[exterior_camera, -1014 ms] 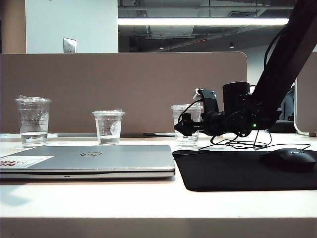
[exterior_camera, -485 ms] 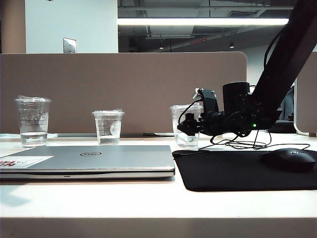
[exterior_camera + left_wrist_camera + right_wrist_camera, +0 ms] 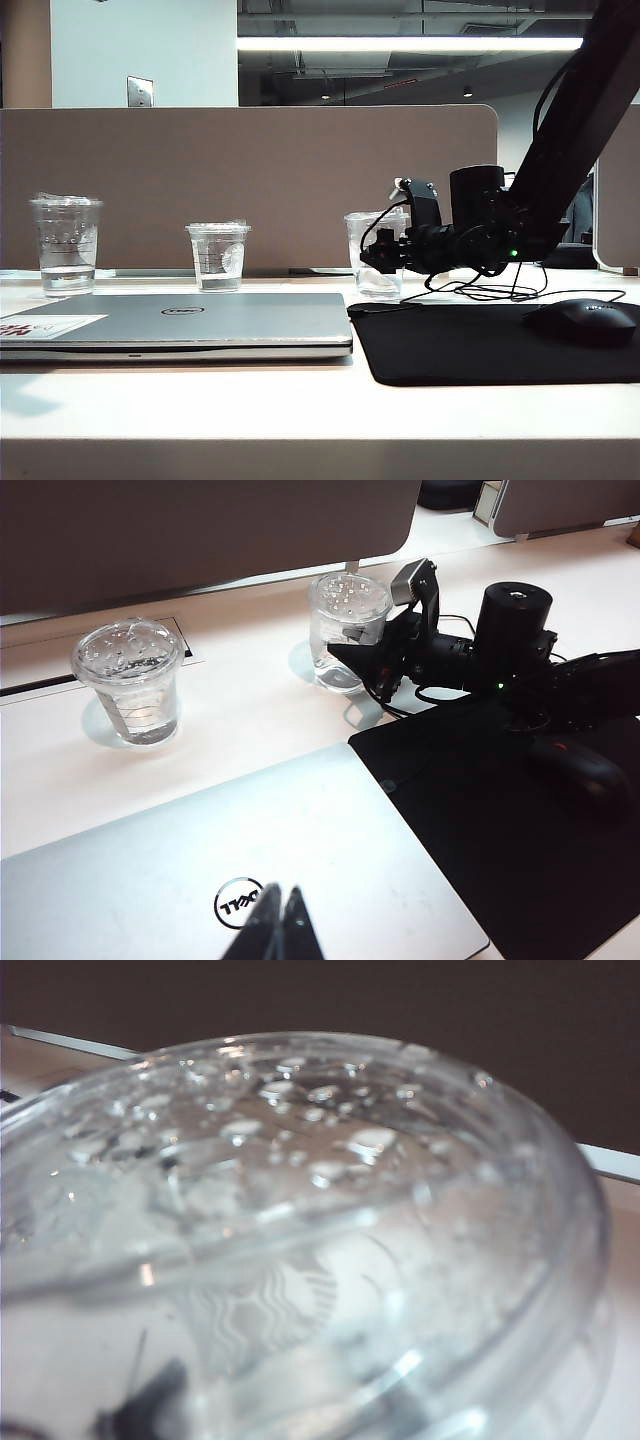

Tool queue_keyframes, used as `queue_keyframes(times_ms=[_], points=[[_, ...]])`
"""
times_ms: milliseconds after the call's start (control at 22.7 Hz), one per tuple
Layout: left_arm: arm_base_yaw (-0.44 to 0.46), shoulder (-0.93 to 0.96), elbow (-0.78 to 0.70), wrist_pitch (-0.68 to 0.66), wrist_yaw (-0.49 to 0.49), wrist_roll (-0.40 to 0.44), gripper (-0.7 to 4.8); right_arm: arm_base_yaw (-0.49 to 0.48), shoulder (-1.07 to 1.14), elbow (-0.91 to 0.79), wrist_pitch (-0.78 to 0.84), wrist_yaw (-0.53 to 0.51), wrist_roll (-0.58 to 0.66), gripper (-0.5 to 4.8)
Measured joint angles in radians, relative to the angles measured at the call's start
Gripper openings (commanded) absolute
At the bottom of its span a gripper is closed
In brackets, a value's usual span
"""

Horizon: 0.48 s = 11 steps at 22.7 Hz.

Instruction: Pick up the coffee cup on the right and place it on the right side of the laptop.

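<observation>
While the coffee cup (image 3: 375,255) is standing on the desk behind the mouse mat (image 3: 500,340), I'm seeing the right gripper (image 3: 382,252) clamping its side. Left wrist view: same grip, laptop (image 3: 200,880) nearby, left gripper (image 3: 280,925) hovering closed over it. Right wrist view: the lid is filling the frame. Lifting and placing are remaining.

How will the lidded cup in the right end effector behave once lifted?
Coffee cup: thin clear plastic, so it may flex under the right end effector. Little water shows, so probably light. Droplets under its lid suggest minor sloshing. The left end effector hangs over the laptop.
</observation>
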Motion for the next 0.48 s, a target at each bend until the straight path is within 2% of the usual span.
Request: queue_keyframes(times_ms=[309,485], points=[[0.000,0.000,0.000,0.000,0.000,0.000,-0.05,0.000,-0.020,-0.004,-0.022,0.000,0.002,2.52],[0.000,0.000,0.000,0.000,0.000,0.000,-0.05,0.000,-0.124,-0.004,-0.055,-0.008,0.008,2.52]])
